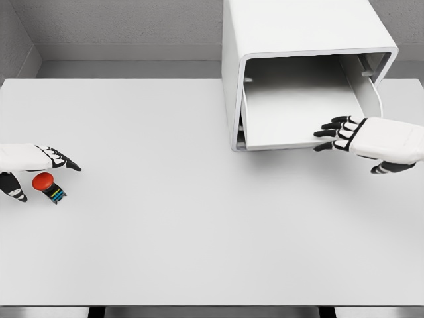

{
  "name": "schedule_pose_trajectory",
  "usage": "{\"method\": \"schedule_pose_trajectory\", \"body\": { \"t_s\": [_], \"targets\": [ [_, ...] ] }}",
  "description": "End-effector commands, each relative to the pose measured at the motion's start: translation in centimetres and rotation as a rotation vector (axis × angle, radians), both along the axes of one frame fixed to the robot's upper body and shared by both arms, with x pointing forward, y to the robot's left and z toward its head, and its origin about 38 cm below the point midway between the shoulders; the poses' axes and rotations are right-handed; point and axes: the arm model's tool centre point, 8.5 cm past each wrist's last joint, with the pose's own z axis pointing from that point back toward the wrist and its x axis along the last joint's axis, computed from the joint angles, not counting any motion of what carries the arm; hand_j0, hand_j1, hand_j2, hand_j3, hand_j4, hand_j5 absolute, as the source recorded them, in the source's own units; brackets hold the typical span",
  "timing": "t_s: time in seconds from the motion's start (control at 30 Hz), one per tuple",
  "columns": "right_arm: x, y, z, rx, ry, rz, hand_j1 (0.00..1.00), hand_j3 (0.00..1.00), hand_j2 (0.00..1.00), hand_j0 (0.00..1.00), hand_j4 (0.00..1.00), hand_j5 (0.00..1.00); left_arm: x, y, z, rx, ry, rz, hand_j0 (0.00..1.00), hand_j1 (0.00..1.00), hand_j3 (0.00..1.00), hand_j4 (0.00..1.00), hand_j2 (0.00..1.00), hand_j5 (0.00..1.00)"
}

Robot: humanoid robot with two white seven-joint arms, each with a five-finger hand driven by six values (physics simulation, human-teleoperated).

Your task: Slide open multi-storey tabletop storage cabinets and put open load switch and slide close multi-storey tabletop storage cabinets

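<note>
At far left, the left robot hand (36, 165) is hovering over the white bench (165, 232), fingers spread and gripping nothing, with the red-capped load switch (48, 186) lying just below and beside its fingertips, plainly the nearer hand. The switch's body is angling down and right from its cap. At right, the right robot hand (371, 140), fingers extended, is reaching at the front edge of the storage cabinet (298, 40) and its pulled-out drawer (291, 112), well apart from the switch.
</note>
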Motion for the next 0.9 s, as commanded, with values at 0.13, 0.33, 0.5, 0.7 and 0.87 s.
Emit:
{"method": "schedule_pose_trajectory", "body": {
  "t_s": [0.13,0.33,0.5,0.7,0.87],
  "targets": [
    [0.0,-0.1,0.5,-0.003,-0.015,-0.007,1.00,1.00,1.00,1.00,1.00,1.00,0.0,0.0,0.1,-0.004,-0.001,0.004,1.00,1.00,1.00,1.00,1.00,1.00],
    [0.1,-0.5,1.4,0.004,-0.040,-0.019,1.00,1.00,1.00,1.00,1.00,1.00,0.0,0.0,0.1,-0.004,-0.001,0.004,1.00,1.00,1.00,1.00,1.00,1.00],
    [-0.4,-1.1,1.0,-0.027,-0.016,-0.025,1.00,1.00,1.00,1.00,1.00,1.00,0.0,0.0,0.1,-0.004,-0.001,0.004,1.00,1.00,1.00,1.00,1.00,1.00],
    [-0.6,-1.2,0.7,-0.032,-0.007,-0.026,1.00,1.00,1.00,1.00,1.00,1.00,0.0,0.0,0.1,-0.004,-0.001,0.004,1.00,1.00,1.00,1.00,1.00,1.00],
    [-0.6,-1.2,0.8,-0.033,-0.009,-0.026,1.00,1.00,1.00,1.00,1.00,1.00,0.0,0.0,0.1,-0.004,-0.001,0.004,1.00,1.00,1.00,1.00,1.00,1.00]
  ]
}}
